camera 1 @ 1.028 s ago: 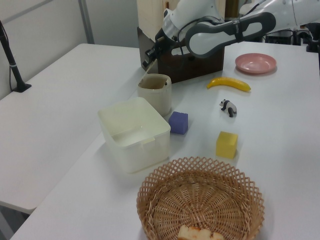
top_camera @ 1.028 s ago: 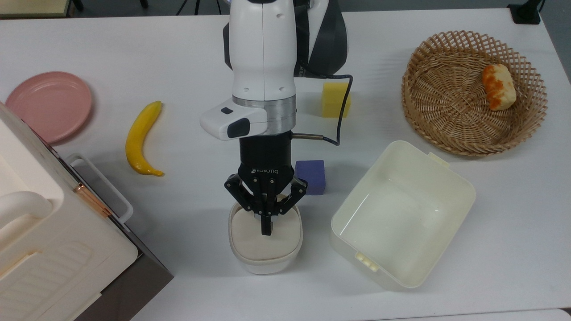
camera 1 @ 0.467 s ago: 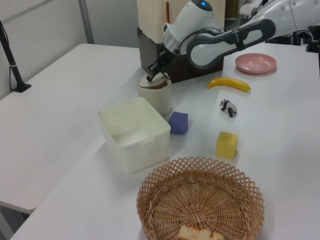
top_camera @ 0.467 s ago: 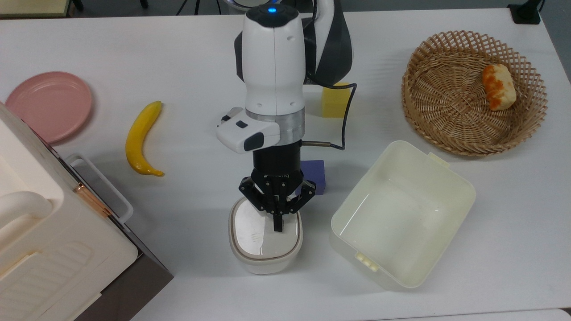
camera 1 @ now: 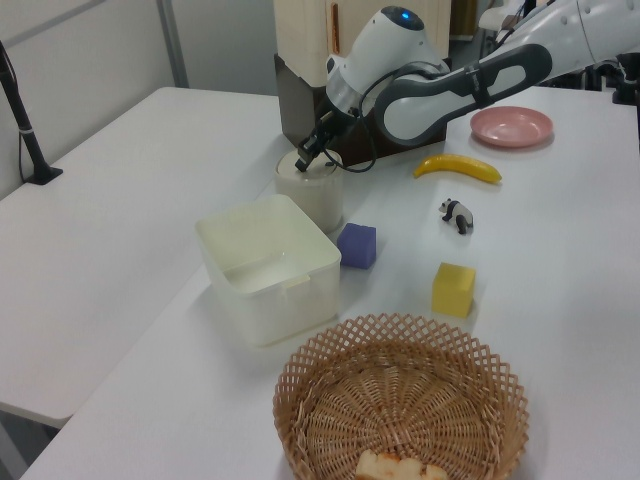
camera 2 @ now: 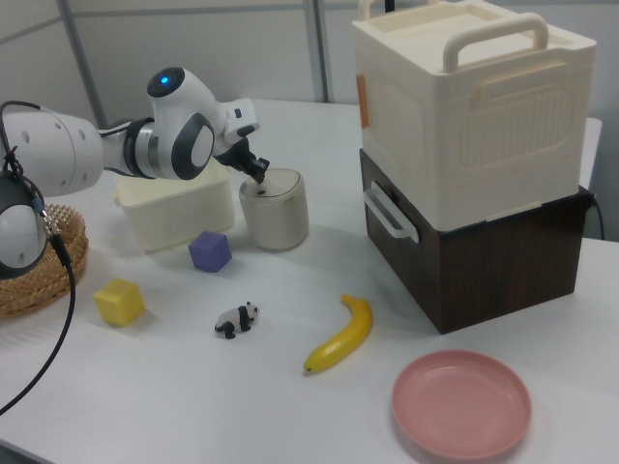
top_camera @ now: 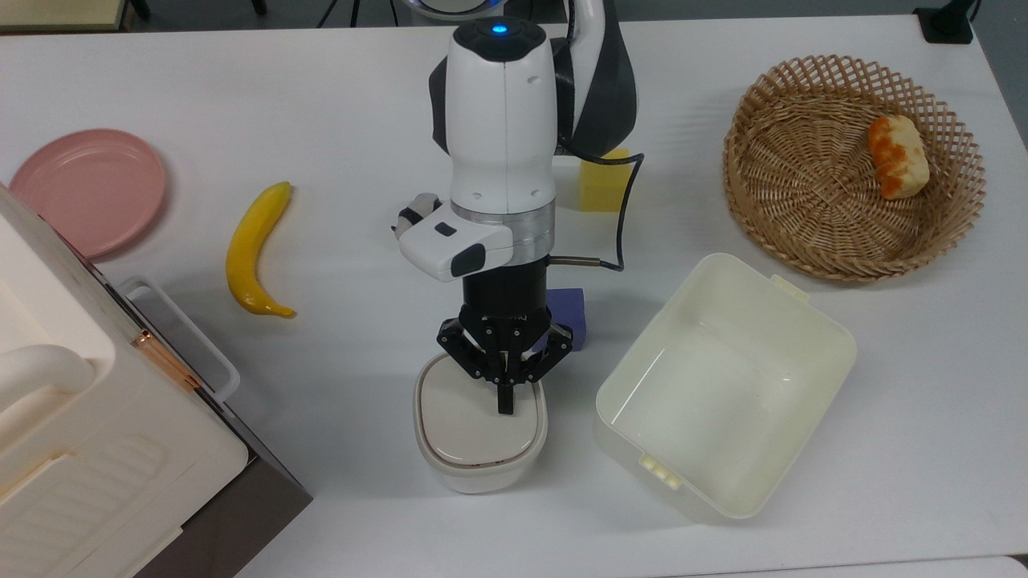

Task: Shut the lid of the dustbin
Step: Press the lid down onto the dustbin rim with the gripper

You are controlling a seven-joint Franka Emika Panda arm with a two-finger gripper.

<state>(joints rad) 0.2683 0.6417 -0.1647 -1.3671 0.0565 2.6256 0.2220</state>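
One arm: reaches over the tabletop (top_camera: 321, 96) with its end effector (top_camera: 505, 401) pointing down at the bin
End effector: fingers clenched together, tips pressed on the lid (top_camera: 478, 417) near its edge toward the arm; grasping nothing
Lid: lies flat and level in the beige rim, covering the bin's mouth
Bin (top_camera: 480, 461): stands upright on the tabletop, between the big white box (top_camera: 72, 449) on the top view's left and the cream tub (top_camera: 723, 385) on the top view's right
Left view: end effector (camera 1: 301, 163) meets the top of the bin (camera 1: 312, 195), tub (camera 1: 270, 265) just in front
Right view: fingers touch the lid (camera 2: 276, 184) from the right view's left; bin (camera 2: 276, 215) apart from the box (camera 2: 474, 126)
Purple cube (top_camera: 572, 317): just beside the bin, partly hidden by the arm
Banana (top_camera: 253, 249): lying well apart, toward the top view's left
Basket (top_camera: 851, 160): far corner, holding a piece of bread (top_camera: 898, 156)
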